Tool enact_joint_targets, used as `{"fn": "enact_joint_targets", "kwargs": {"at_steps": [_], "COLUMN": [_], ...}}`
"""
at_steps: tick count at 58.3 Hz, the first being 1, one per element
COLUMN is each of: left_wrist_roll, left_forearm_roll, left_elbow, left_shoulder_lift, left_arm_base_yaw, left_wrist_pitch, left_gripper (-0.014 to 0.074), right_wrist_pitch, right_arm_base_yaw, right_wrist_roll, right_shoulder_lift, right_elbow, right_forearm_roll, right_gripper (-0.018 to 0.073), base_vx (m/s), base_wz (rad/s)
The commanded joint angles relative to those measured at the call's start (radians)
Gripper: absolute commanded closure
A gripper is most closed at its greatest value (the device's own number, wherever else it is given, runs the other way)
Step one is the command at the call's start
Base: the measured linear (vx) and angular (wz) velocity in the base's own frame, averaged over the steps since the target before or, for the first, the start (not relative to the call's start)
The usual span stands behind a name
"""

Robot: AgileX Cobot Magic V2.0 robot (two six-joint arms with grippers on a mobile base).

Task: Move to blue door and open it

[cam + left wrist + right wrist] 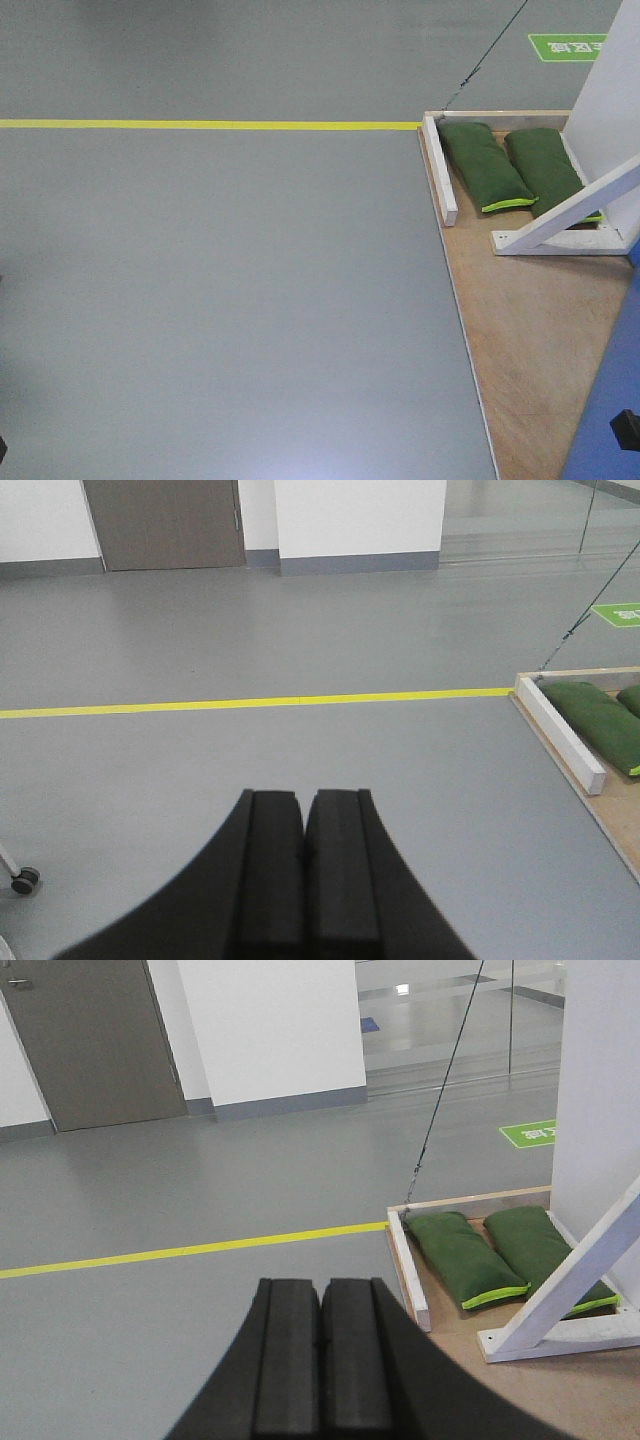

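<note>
At the front view's lower right corner I see a sliver of the glossy blue door panel [606,458] above the plywood base [520,330], weighted at its far edge, I judge, by two green sandbags [485,165] beside a white wooden brace [570,212] I must skirt; in the left wrist view my left gripper [304,798] is pressed together, and in the right wrist view my right gripper [321,1290] likewise.

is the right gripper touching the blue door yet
Apart. The right wrist view shows the right gripper shut over bare grey floor, nothing against its tips; the blue door appears only at the front view's lower right edge.
</note>
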Motion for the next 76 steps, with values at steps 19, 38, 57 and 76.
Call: {"fn": "enact_joint_targets", "kwargs": {"at_steps": [19,38,57,76], "left_wrist_roll": [-0.007,-0.007,-0.007,-0.007], "left_forearm_roll": [-0.002,-0.002,-0.002,-0.002], "left_elbow": [-0.026,-0.026,-0.026,-0.026], "left_shoulder_lift": [-0.012,-0.012,-0.012,-0.012], "left_arm_base_yaw": [-0.006,-0.006,-0.006,-0.006], "left_wrist_pitch": [-0.085,-0.085,-0.085,-0.085], "left_gripper": [0.0524,0.0524,0.0524,0.0524], "right_wrist_pitch": [0.032,0.031,-0.169,-0.276], "right_arm_base_yaw": [0.004,0.004,0.004,0.004], "right_wrist_roll": [-0.009,-0.426,-0.519,0.124], "right_shoulder_lift": [-0.009,-0.009,-0.009,0.050], "right_elbow": [-0.480,-0.715,-0.717,-0.717], "right_forearm_roll": [-0.051,-0.185,0.004,0.340], "right_gripper": [0.0547,0.0547,0.0547,0.0547], "base_vx": [0.00,0.00,0.00,0.00], "base_wz": [0.00,0.00,0.00,0.00]}}
